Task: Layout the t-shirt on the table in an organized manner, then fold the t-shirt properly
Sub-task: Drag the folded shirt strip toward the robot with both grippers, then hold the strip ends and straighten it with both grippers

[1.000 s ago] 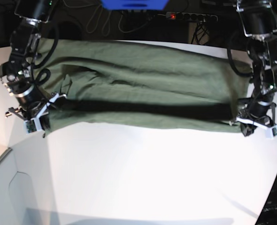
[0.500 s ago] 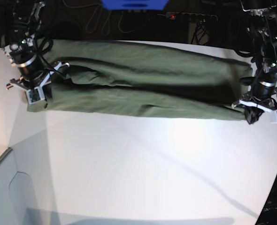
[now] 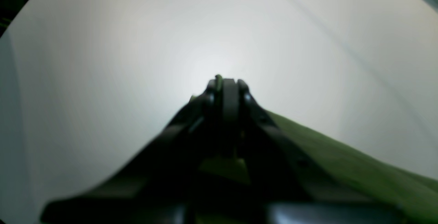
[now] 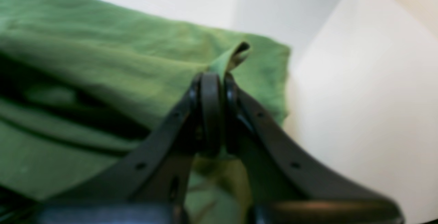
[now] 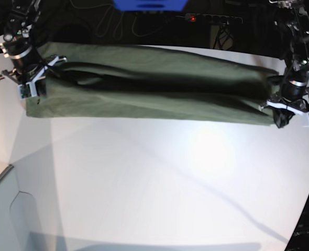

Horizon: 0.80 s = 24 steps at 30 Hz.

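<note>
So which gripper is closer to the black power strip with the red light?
Left. The left gripper hangs below-right of the black power strip; the right gripper is farther, lower-left.

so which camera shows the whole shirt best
The base view: the shirt lies full length, a long folded band held between both claws. The right wrist view shows one pinched corner; the left wrist view shows just a blurred edge.

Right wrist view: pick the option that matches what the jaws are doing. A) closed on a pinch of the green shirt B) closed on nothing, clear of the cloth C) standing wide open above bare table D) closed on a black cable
A: the right gripper has its jaws shut, with a fold of the t-shirt poking out from between the tips, over the table.
</note>
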Available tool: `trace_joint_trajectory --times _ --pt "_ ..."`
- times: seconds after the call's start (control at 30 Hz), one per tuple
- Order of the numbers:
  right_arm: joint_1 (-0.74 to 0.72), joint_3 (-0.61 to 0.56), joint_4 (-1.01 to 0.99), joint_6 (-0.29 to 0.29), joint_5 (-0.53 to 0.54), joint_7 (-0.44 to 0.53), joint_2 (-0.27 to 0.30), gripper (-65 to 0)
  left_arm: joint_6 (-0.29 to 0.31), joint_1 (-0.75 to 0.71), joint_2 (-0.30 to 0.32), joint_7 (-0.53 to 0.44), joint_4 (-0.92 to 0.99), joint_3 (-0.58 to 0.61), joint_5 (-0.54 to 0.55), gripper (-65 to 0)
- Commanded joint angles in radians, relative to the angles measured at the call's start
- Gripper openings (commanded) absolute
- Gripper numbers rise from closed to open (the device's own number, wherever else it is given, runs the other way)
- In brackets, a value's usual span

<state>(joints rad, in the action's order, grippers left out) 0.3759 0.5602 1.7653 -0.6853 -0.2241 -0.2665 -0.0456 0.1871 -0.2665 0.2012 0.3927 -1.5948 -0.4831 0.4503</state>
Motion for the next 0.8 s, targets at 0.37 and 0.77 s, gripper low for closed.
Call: trace_joint_trajectory --times 0.37,0.77 --pt "0.038 0.001 0.103 -0.013 0.009 0.019 -0.101 -65.0 0.004 0.028 0.022 -0.027 0.084 -0.007 0.006 -65.0" --pt "0.062 0.001 -0.072 -0.013 0.009 0.019 -0.098 -65.0 0.004 0.029 0.017 -0.027 0.133 -0.062 0.006 -65.0"
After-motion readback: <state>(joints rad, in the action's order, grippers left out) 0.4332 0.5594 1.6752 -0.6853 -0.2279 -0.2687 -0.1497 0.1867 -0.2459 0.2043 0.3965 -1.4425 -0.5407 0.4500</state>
